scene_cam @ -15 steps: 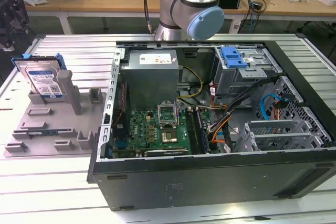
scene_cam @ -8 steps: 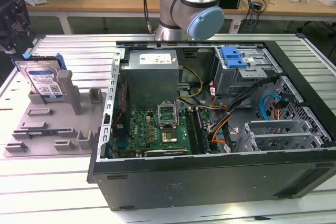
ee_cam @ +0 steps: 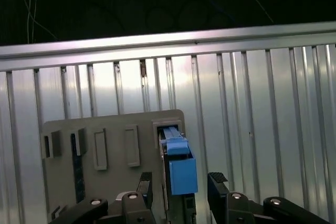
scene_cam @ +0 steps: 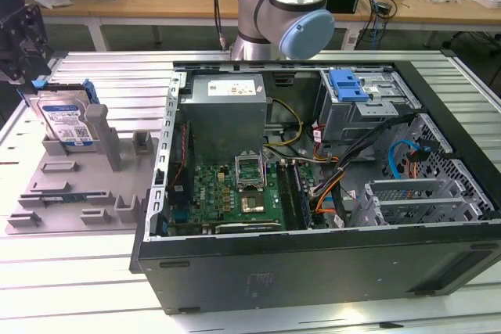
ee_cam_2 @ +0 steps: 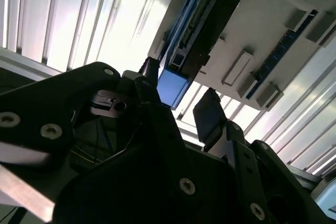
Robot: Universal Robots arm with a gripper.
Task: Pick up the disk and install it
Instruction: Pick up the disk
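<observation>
The disk (scene_cam: 66,119), silver with a white and blue label and a bright blue bracket, stands on edge in a slot of the grey holder plate (scene_cam: 78,193) at the exterior view's left. My gripper (scene_cam: 22,56) hangs just above and beside it. In the first wrist view the gripper (ee_cam: 181,184) is open, its black fingers (ee_cam: 145,182) straddling the disk's blue end (ee_cam: 182,169) with a gap on each side. The second wrist view shows the same: the gripper (ee_cam_2: 178,87) is around the blue end of the disk (ee_cam_2: 202,24), not touching it.
An open computer case (scene_cam: 438,263) lies on the slatted metal table (scene_cam: 70,295), with a grey power supply (scene_cam: 227,111), a motherboard (scene_cam: 235,189) and a drive cage with a blue latch (scene_cam: 348,84). The arm's body (scene_cam: 290,5) rises behind the case.
</observation>
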